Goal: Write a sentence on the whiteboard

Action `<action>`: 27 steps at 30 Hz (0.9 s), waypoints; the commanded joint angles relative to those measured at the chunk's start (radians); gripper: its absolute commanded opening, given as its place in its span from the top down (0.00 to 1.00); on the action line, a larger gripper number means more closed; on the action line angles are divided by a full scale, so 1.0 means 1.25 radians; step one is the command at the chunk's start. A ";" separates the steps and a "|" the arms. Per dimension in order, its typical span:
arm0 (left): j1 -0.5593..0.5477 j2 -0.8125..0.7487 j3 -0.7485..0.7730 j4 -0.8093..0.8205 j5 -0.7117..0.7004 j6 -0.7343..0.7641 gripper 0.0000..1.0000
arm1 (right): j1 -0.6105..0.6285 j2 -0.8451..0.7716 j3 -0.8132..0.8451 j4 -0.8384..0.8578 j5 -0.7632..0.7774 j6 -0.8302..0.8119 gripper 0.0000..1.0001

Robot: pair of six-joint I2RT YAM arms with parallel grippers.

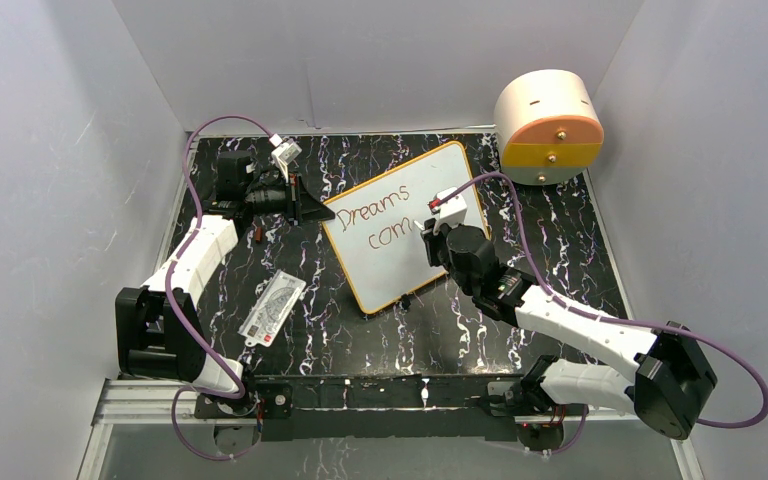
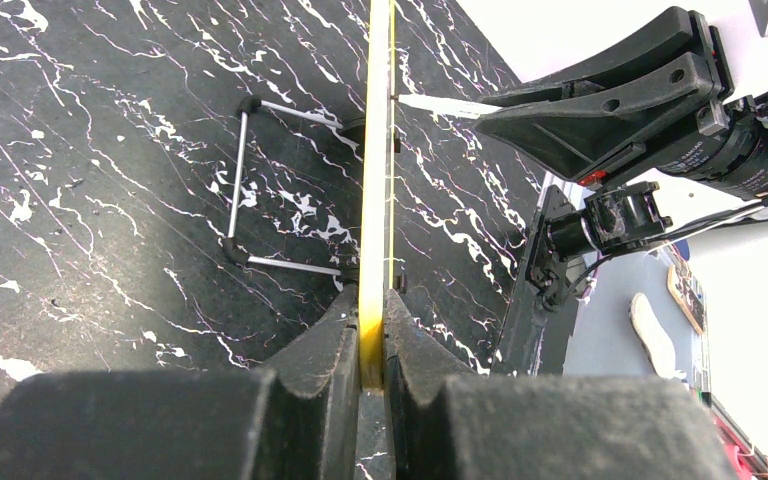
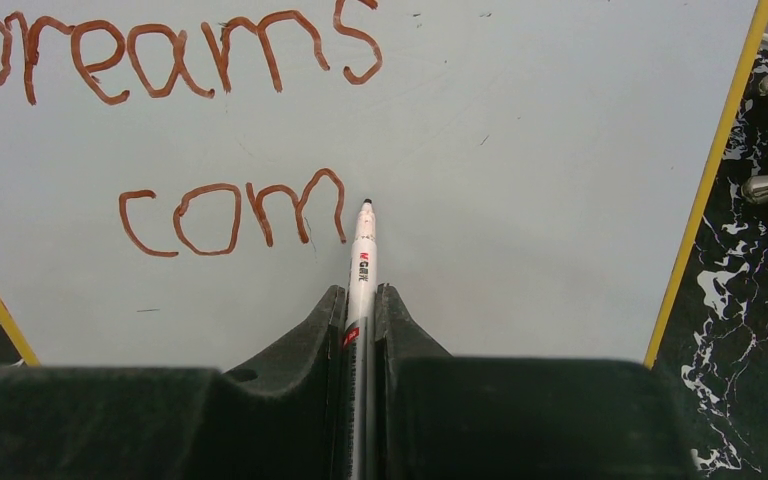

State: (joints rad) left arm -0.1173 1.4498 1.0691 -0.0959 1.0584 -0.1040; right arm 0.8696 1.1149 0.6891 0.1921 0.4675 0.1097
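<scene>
Whiteboard (image 1: 390,270) reads "Dreams com"; we see left gripper (image 2: 371,308) pinching its edge, right gripper (image 3: 360,293) pinching the marker (image 3: 363,250).

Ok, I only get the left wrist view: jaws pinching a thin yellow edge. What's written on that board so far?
Observer: The large white whiteboard with the orange-yellow frame carries reddish-brown handwriting: "Dreams", then "com" below.
Operator: Where is the pen tip?
Observer: The right gripper is shut on a slim white marker whose dark tip points just right of the "m".
Operator: Anything else lying around?
Observer: A small white printed card lies flat left of the board, not touching it.
</scene>
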 commanded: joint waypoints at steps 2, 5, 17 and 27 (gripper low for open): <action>-0.023 0.034 -0.018 -0.075 -0.070 0.046 1.00 | -0.007 -0.002 -0.005 0.048 -0.008 0.011 1.00; -0.023 0.034 -0.018 -0.076 -0.070 0.046 1.00 | -0.008 -0.002 -0.008 0.046 0.002 0.012 1.00; -0.023 0.032 -0.018 -0.077 -0.070 0.047 1.00 | -0.024 -0.006 -0.014 0.055 0.027 0.006 1.00; -0.024 0.033 -0.020 -0.077 -0.069 0.049 1.00 | -0.031 -0.001 -0.005 0.080 0.030 -0.004 1.00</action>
State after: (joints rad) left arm -0.1173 1.4498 1.0691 -0.0986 1.0565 -0.1040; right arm 0.8394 1.1141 0.6769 0.2218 0.4839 0.1123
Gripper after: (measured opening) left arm 0.079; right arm 0.195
